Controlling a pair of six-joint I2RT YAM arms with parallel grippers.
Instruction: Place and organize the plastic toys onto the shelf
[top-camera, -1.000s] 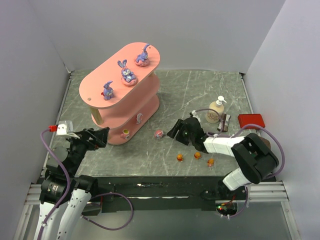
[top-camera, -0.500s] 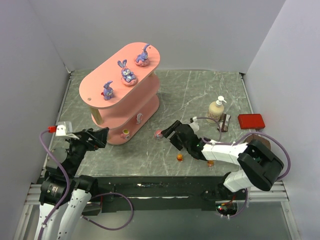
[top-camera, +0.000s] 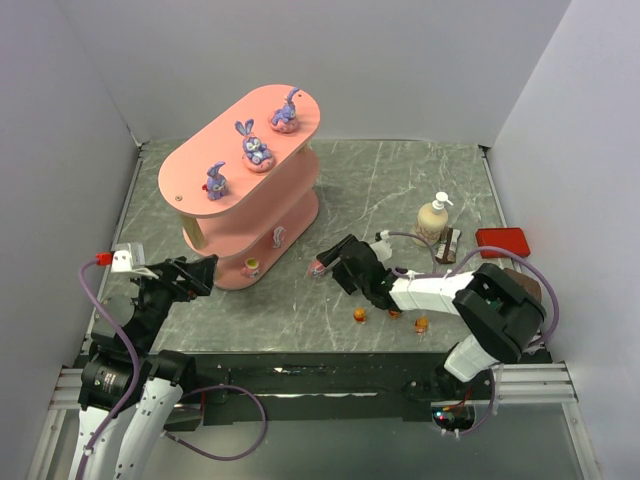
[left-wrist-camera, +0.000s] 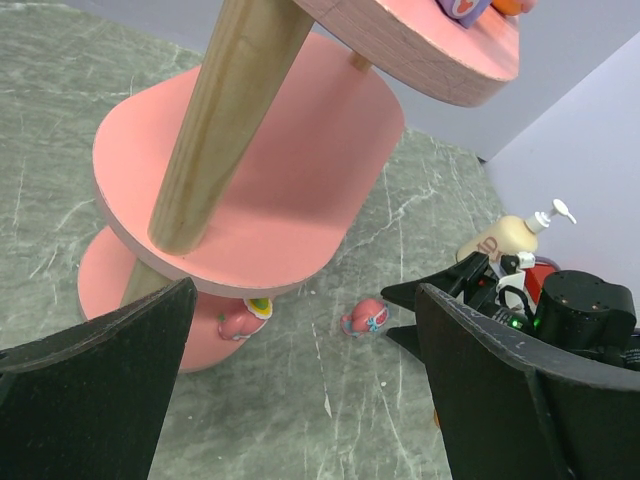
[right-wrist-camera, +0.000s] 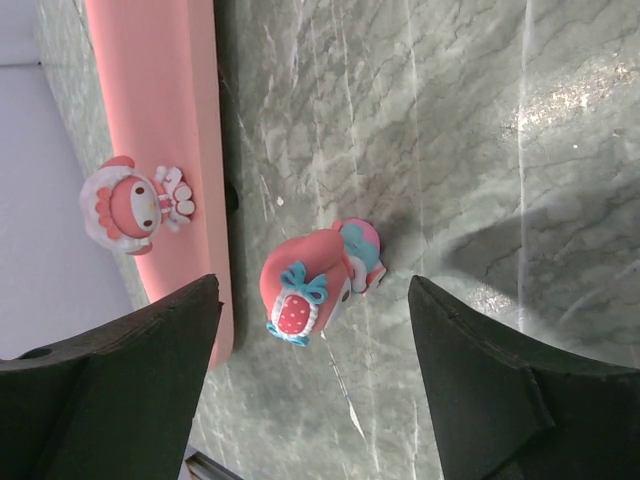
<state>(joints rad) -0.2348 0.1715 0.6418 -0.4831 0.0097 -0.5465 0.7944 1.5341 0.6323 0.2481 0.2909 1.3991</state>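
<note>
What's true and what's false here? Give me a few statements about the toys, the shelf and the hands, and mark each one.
1. Three purple bunnies stand on the top board of the shelf. True.
2. The right hand is shut on the pink toy. False: it is open, and the toy lies ungripped on the table.
3. The pump bottle lies on its side. False: it stands upright.
4. The left hand is open and empty. True.

Right gripper now stands further left than a second ago, well clear of the pump bottle. Its jaws are spread wider, with the pink figurine just ahead between them, near the shelf base.
</note>
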